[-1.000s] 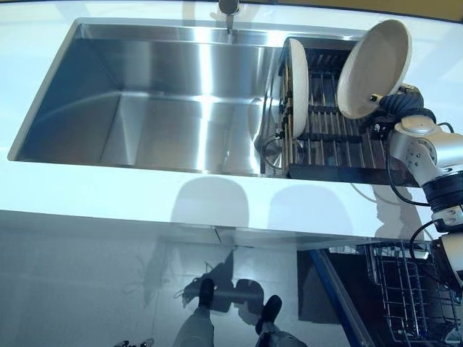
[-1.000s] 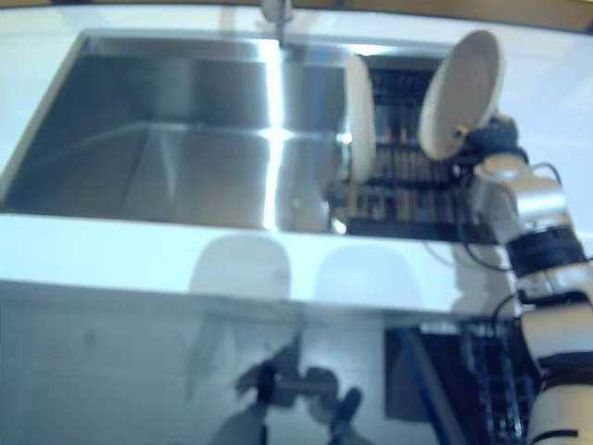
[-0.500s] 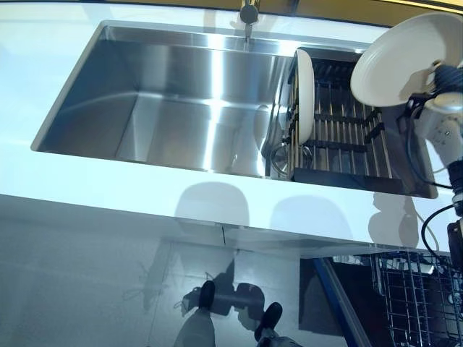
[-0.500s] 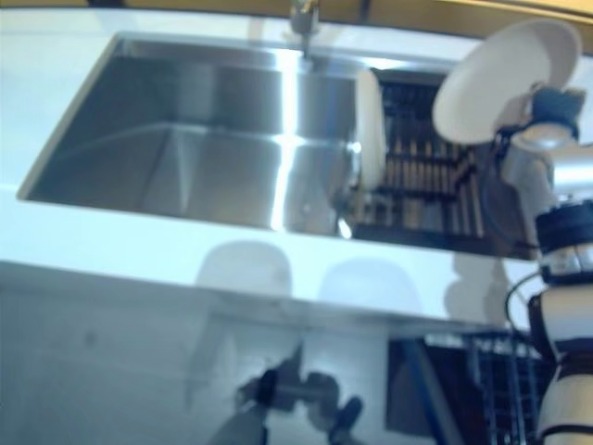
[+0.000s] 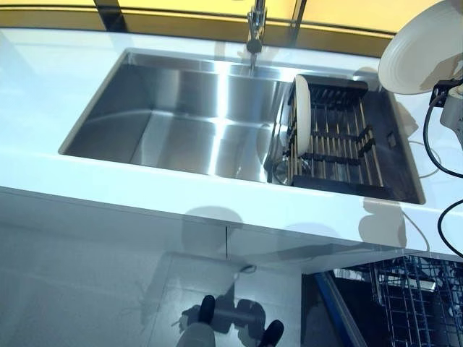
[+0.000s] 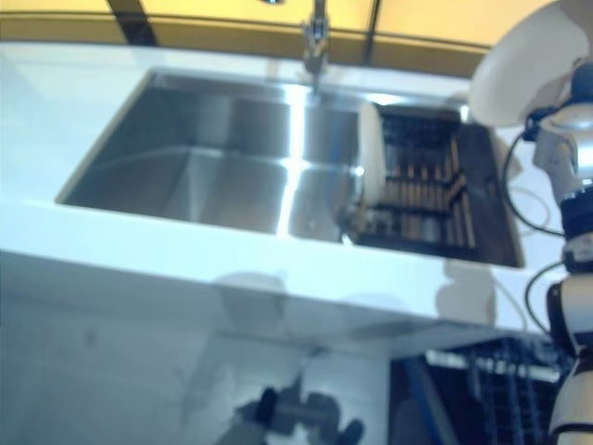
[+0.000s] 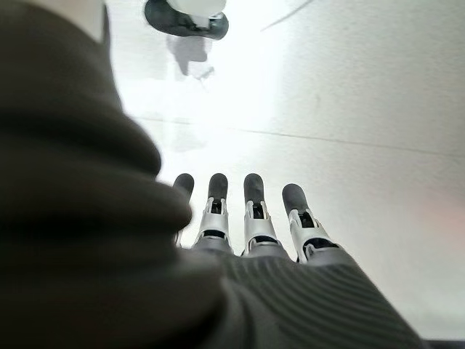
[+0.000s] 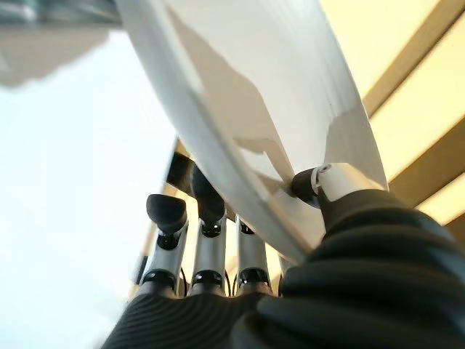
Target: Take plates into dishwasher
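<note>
A white plate (image 5: 423,49) hangs in the air above the counter's far right, past the rack's right end. My right hand (image 8: 209,251) is shut on it, with the thumb on one face of the plate (image 8: 254,109) and the fingers behind the rim. A second white plate (image 5: 302,108) stands upright at the left end of the dark dish rack (image 5: 347,144) in the sink. The dishwasher's wire basket (image 5: 423,303) shows at the lower right, below the counter. My left hand (image 7: 247,218) hangs over the floor with straight fingers and holds nothing.
The steel sink (image 5: 188,123) takes up the middle of the white counter (image 5: 145,195), with the faucet (image 5: 255,29) at its far edge. The rack fills the sink's right part. Cabinet fronts (image 5: 108,275) drop below the counter's near edge.
My right hand has carried the plate up and to the right, away from the rack. The whole picture has shifted, so the camera has moved as well.
</note>
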`<state>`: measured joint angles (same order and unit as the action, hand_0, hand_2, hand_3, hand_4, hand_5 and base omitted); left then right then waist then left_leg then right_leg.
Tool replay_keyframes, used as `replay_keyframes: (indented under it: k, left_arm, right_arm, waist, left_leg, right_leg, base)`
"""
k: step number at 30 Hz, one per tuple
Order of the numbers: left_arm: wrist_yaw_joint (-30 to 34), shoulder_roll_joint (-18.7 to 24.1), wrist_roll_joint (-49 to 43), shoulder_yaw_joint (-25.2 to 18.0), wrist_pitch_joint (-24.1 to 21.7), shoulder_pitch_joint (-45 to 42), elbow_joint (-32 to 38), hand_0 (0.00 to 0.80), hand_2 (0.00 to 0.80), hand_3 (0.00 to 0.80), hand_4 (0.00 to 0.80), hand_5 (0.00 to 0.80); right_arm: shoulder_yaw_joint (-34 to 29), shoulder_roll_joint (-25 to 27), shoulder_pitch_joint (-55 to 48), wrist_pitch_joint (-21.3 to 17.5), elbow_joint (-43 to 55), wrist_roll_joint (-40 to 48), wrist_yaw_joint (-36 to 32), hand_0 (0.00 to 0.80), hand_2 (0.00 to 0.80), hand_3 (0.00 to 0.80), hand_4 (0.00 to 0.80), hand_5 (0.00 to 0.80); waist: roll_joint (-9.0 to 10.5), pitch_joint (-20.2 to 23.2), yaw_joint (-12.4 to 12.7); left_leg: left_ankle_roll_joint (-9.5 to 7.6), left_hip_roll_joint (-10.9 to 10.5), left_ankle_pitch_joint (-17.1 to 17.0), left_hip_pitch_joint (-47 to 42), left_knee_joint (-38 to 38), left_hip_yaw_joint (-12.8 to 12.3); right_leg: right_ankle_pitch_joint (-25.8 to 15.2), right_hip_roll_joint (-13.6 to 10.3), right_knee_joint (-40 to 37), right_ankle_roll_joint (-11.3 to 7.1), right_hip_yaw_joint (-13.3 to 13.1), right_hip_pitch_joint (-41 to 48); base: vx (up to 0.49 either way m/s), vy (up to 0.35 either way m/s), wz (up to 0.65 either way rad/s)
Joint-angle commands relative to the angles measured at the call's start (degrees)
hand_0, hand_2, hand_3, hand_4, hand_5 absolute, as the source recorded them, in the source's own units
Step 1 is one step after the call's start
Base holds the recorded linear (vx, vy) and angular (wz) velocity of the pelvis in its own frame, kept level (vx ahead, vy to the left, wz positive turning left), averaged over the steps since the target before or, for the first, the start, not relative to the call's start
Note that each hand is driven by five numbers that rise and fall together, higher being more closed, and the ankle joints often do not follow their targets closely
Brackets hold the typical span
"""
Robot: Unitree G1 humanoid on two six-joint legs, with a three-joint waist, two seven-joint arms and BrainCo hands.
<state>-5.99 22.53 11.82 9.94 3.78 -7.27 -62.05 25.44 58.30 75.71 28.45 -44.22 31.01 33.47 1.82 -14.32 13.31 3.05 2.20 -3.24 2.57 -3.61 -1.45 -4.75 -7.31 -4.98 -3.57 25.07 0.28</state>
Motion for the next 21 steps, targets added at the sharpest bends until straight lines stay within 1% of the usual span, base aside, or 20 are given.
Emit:
replay_keyframes:
  k: [1, 3, 6, 8, 10, 12, 15, 17, 18, 21]
  left_arm:
    - [-0.52, 3.08, -4.62, 1.82, -0.44, -3.37, -1.49, 0.0, 0.0, 0.0, 0.0, 0.0]
    - [-0.48, 3.45, -5.67, 1.55, -0.28, -3.19, -1.19, 0.0, 0.0, 0.0, 0.0, 0.0]
    - [-0.2, 3.81, -7.51, 1.58, 0.89, -2.63, -1.07, 0.0, 0.0, 0.0, 0.0, 0.0]
    - [0.01, 3.92, -7.66, 1.76, 1.24, -2.36, -1.11, 0.0, 0.0, 0.0, 0.0, 0.0]
    - [0.65, 4.11, -8.34, 2.12, 1.91, -1.35, -1.0, 0.0, 0.0, 0.0, 0.0, 0.0]
    - [1.21, 4.19, -8.53, 1.9, 2.53, -0.69, -0.9, 0.0, 0.0, 0.0, 0.0, 0.0]
    - [1.61, 4.28, -8.65, 2.01, 2.93, 0.15, -0.85, 0.0, 0.0, 0.0, 0.0, 0.0]
    - [1.78, 4.18, -8.87, 2.02, 3.14, 0.98, -0.78, 0.0, 0.0, 0.0, 0.0, 0.0]
    - [1.85, 4.21, -9.02, 2.03, 3.11, 1.04, -0.77, 0.0, 0.0, 0.0, 0.0, 0.0]
    - [1.98, 4.12, -9.15, 2.12, 3.14, 1.89, -0.56, 0.0, 0.0, 0.0, 0.0, 0.0]
  right_arm:
    - [7.7, 7.35, 8.4, -4.21, 1.06, -10.0, -5.1, 0.8, 0.8, 0.8, 0.8, 0.8]
    - [8.93, 8.58, 8.46, -3.31, 2.41, -13.38, -7.63, 0.8, 0.8, 0.8, 0.8, 0.8]
    - [11.45, 10.81, 9.01, -2.0, 4.27, -15.58, -11.55, 0.8, 0.8, 0.8, 0.8, 0.8]
    - [11.84, 11.62, 9.02, -1.7, 5.15, -16.25, -12.58, 0.8, 0.8, 0.8, 0.8, 0.8]
    - [11.95, 12.75, 8.34, -0.43, 7.76, -20.09, -15.84, 0.8, 0.8, 0.8, 0.8, 0.8]
    - [11.87, 14.17, 7.27, -0.23, 9.94, -21.41, -17.55, 0.8, 0.8, 0.8, 0.8, 0.8]
    - [10.99, 16.54, 5.22, -1.03, 11.87, -24.35, -20.68, 0.8, 0.8, 0.8, 0.8, 0.8]
    - [10.09, 19.13, 3.09, -1.8, 13.59, -26.97, -24.21, 0.8, 0.8, 0.8, 0.8, 0.8]
    - [9.9, 19.27, 2.85, -1.83, 13.68, -27.07, -24.35, 0.8, 0.8, 0.8, 0.8, 0.8]
    - [6.67, 22.41, -2.62, -4.09, 15.2, -30.18, -27.98, 0.8, 0.8, 0.8, 0.8, 0.8]
  waist:
    - [2.8, 4.57, 0.81]
    - [3.39, 5.47, 0.23]
    - [4.18, 7.29, -1.42]
    - [4.31, 7.84, -2.1]
    - [4.26, 8.81, -3.77]
    - [4.1, 9.3, -5.09]
    - [3.92, 9.77, -6.89]
    - [3.71, 10.14, -8.57]
    - [3.77, 10.13, -8.61]
    - [3.44, 10.32, -10.56]
  left_leg:
    - [-1.02, 0.24, 5.81, -2.34, -1.39, -2.09]
    - [-1.11, 0.43, 6.17, -3.19, -1.39, -2.64]
    - [-1.39, 0.89, 7.13, -5.32, -1.39, -4.5]
    - [-1.53, 1.01, 7.46, -6.09, -1.39, -5.18]
    - [-1.8, 1.31, 8.04, -7.69, -1.39, -6.71]
    - [-2.05, 1.45, 8.42, -8.55, -1.39, -7.68]
    - [-2.25, 1.67, 8.85, -9.63, -1.39, -8.79]
    - [-2.38, 1.8, 9.13, -10.41, -1.39, -9.6]
    - [-2.42, 1.75, 9.05, -10.39, -1.39, -9.65]
    - [-2.42, 2.05, 9.21, -11.05, -1.39, -10.78]
  right_leg:
    - [6.09, -0.98, -0.02, -3.68, 2.04, 4.66]
    - [6.23, -0.77, -0.02, -3.8, 1.53, 5.1]
    - [6.3, -0.53, -0.02, -4.05, 0.29, 6.06]
    - [6.26, -0.45, -0.02, -4.14, -0.35, 6.32]
    - [6.22, -0.26, -0.02, -4.17, -1.96, 6.73]
    - [6.19, -0.16, -0.02, -4.28, -3.32, 6.8]
    - [6.13, 0.1, -0.02, -4.31, -5.2, 6.89]
    - [6.04, 0.43, -0.02, -4.36, -7.07, 6.83]
    - [5.99, 0.4, -0.02, -4.33, -7.14, 6.77]
    - [5.85, 0.82, -0.02, -4.27, -9.17, 6.59]
  base:
    - [-0.05, -0.065, -0.03]
    - [-0.044, -0.067, -0.09]
    - [-0.03, -0.061, -0.22]
    - [-0.005, -0.04, -0.28]
    - [-0.007, -0.05, -0.31]
    - [-0.006, -0.026, -0.38]
    - [-0.003, -0.024, -0.35]
    - [0.002, -0.036, -0.36]
    - [0.005, -0.043, -0.32]
    - [-0.005, -0.039, -0.25]
